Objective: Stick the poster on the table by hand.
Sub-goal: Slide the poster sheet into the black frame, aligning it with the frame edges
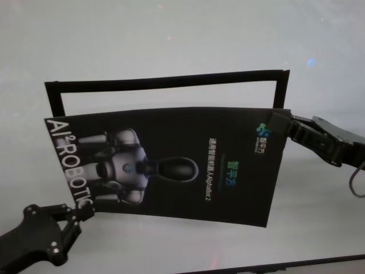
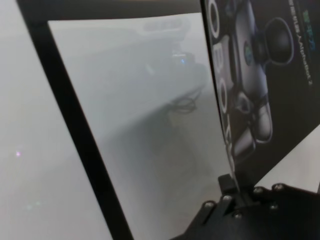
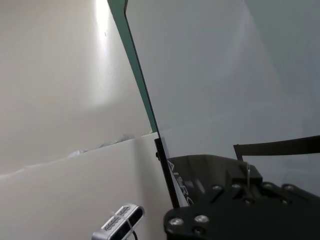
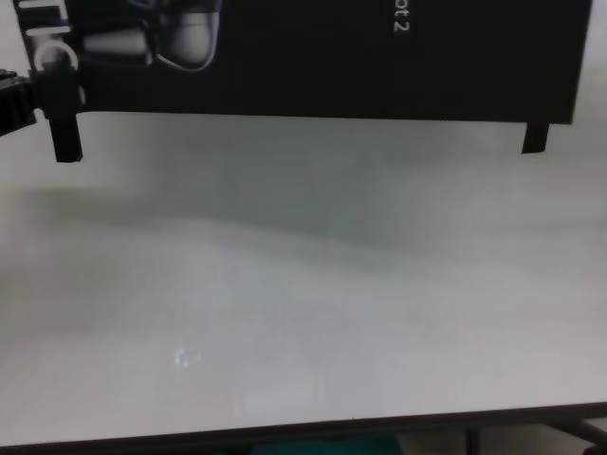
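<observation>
The poster (image 1: 188, 165), a black glossy sheet with a grey-white robot picture and white lettering, hangs in the air over the white table (image 1: 171, 40), slightly bowed. My left gripper (image 1: 85, 212) is shut on its near left corner, beside the big letters. My right gripper (image 1: 278, 123) is shut on its far right corner. In the left wrist view the poster (image 2: 270, 75) rises from that gripper (image 2: 232, 185). The chest view shows the poster (image 4: 332, 57) well above the table (image 4: 303, 284), with the left gripper (image 4: 57, 104) at its edge.
Narrow black strips (image 1: 165, 81) lie on the table behind and under the poster, forming three sides of a rectangle; they also show as strips (image 2: 65, 125) in the left wrist view. The table's dark front edge (image 4: 303, 431) runs close to me.
</observation>
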